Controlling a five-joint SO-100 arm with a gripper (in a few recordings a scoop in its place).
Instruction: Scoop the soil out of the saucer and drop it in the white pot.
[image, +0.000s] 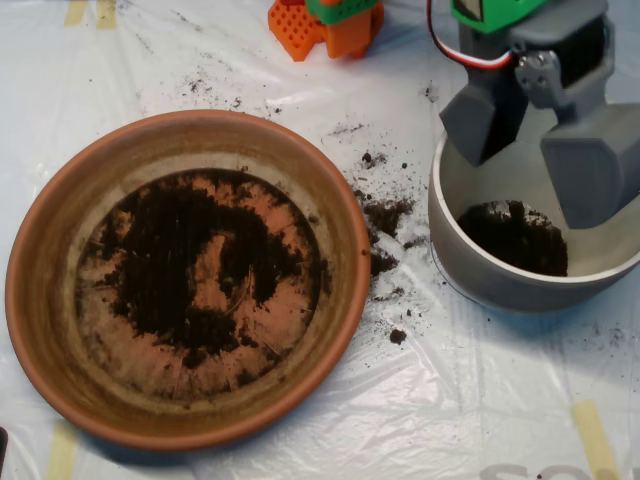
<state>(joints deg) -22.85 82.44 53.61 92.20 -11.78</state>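
Note:
The terracotta saucer (45, 300) fills the left half of the overhead view. Dark soil (165, 265) lies spread over its floor in a rough ring, with bare orange patches in the middle. The white pot (490, 285) stands at the right edge, with a dark heap of soil (515, 238) on its bottom. My grey scoop (540, 150) hangs over the pot's far rim, its two shells spread apart and open. I see no soil between the shells.
Spilled soil crumbs (385, 215) lie on the clear plastic sheet between saucer and pot, with more specks near the top left. An orange and green arm base (330, 22) stands at the top centre. Yellow tape strips (598, 435) hold the sheet down.

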